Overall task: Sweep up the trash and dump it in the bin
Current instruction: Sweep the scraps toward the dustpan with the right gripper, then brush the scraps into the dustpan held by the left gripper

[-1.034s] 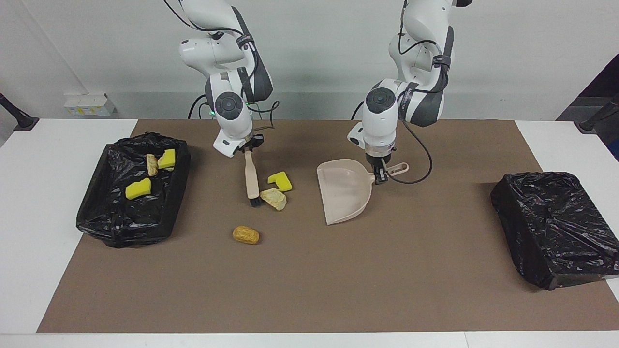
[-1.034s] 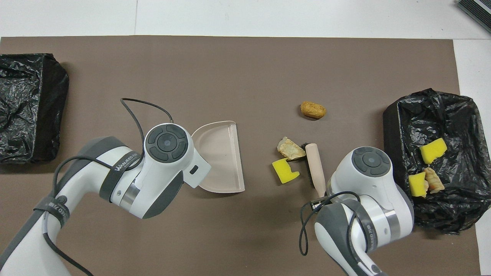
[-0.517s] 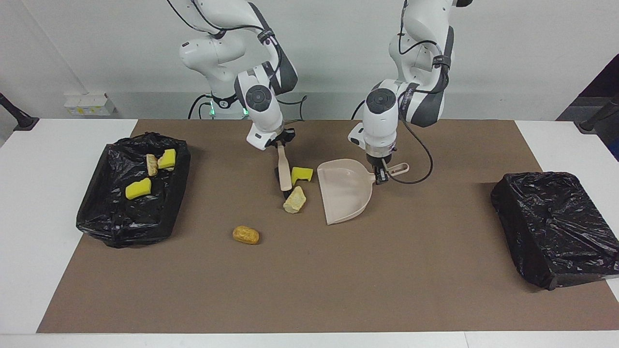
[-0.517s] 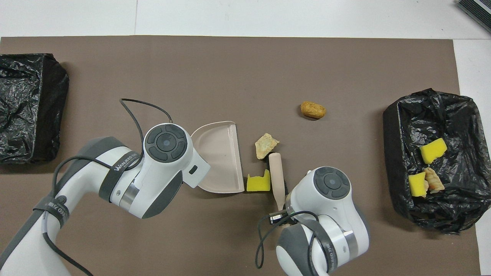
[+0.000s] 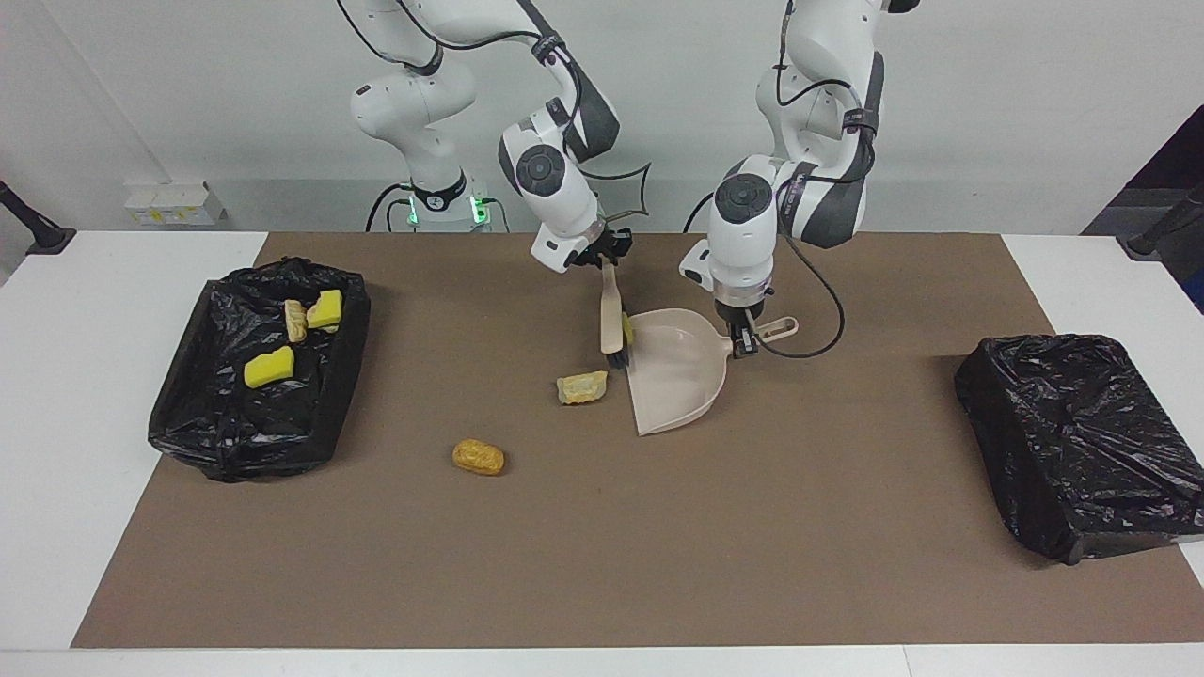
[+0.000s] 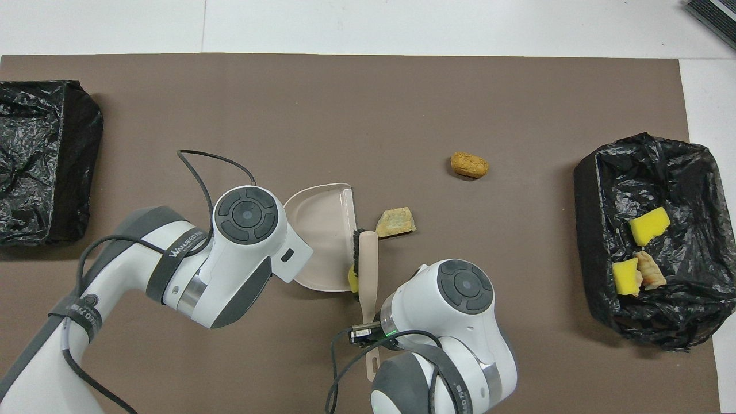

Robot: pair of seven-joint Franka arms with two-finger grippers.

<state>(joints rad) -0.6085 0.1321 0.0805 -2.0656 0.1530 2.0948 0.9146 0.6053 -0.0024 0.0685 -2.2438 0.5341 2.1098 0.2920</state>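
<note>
You'll see the right gripper (image 5: 607, 259) clamped on the beige wooden-handled brush (image 5: 610, 315), its bristles pressing a yellow sponge chunk (image 5: 626, 328) against the beige plastic dustpan (image 5: 673, 376), whose handle the left gripper (image 5: 743, 331) grips tight. Farther out lie a tan bread lump (image 5: 582, 387) and a golden-brown roll (image 5: 478, 457); more trash sits in the black-lined bin (image 5: 202, 414).

Dustpan (image 5: 675, 371) mid-table on the mat (image 5: 602, 564), brush (image 5: 612, 315) at its open edge on the right arm's side, one sponge chunk (image 5: 626, 328) wedged between them. Bread lump (image 5: 582, 386) just beside the pan's mouth; a roll (image 5: 478, 457) farther from the robots, toward the right arm's end. Bin (image 5: 259, 367) there holds three bits (second bin (image 5: 1082, 442) at the left arm's end).
</note>
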